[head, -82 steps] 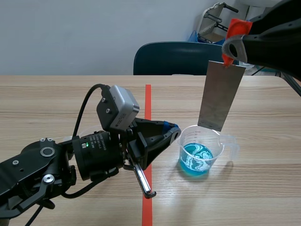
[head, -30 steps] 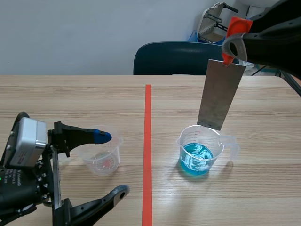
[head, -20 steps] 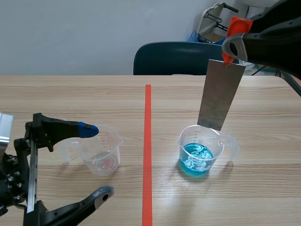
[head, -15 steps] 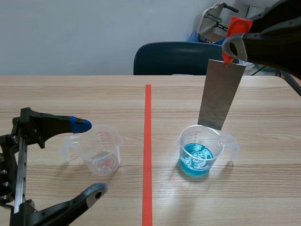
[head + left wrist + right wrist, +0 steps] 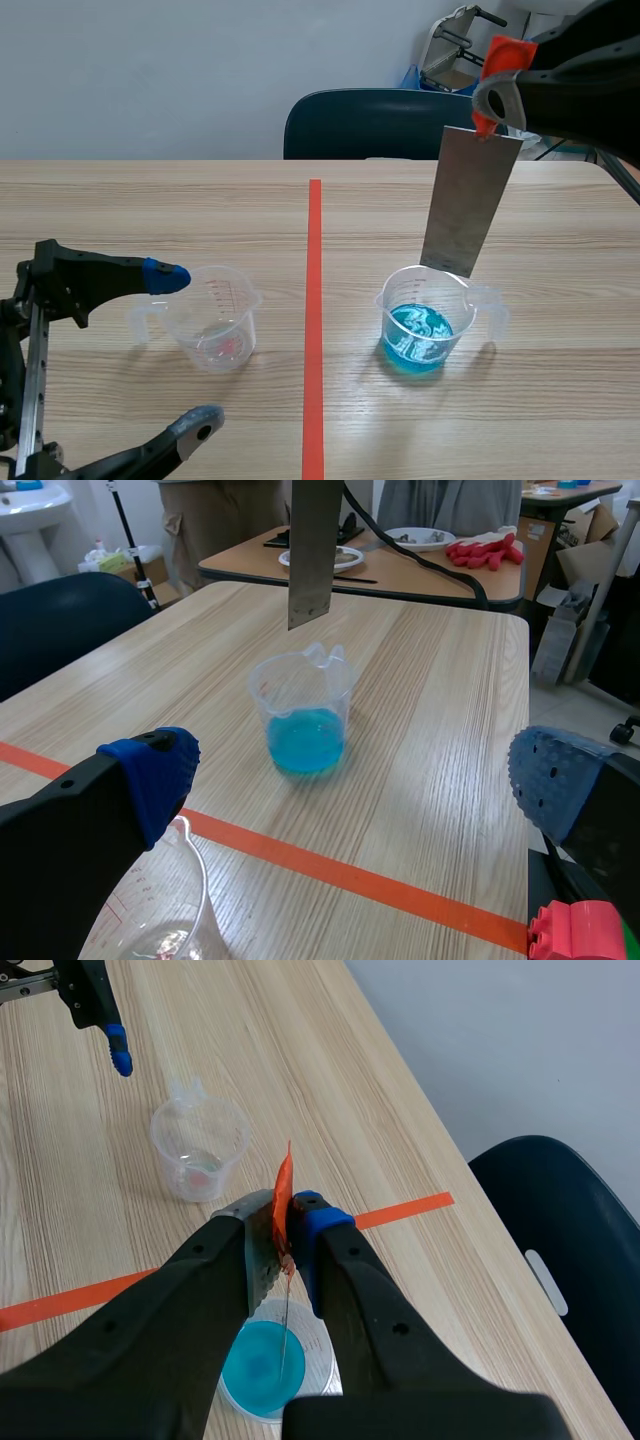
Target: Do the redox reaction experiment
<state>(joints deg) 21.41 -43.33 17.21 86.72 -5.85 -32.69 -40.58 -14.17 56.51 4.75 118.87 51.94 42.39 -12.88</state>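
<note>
A clear beaker of blue liquid (image 5: 425, 322) stands right of the tape line. Just above it hangs a grey metal plate (image 5: 470, 200), upright, its lower edge over the rim without touching the liquid. My right gripper (image 5: 493, 88) is shut on the plate's orange-red top tab (image 5: 284, 1205). An empty clear beaker (image 5: 215, 320) stands left of the line. My left gripper (image 5: 180, 352) is wide open low at the left, with its upper fingertip (image 5: 165, 275) beside that beaker's rim. In the left wrist view the blue beaker (image 5: 300, 720) lies ahead between the fingers, and the empty beaker (image 5: 165, 920) sits under the left finger.
A dark blue chair (image 5: 370, 125) stands behind the table's far edge. An orange-red tape line runs down the middle of the wooden table (image 5: 150, 210). The left wrist view shows another table with dishes and red gloves (image 5: 485, 550) beyond.
My left gripper has drawn back to the left, from near the blue beaker past the empty one, and now stands wide open. The right arm and plate have not moved.
</note>
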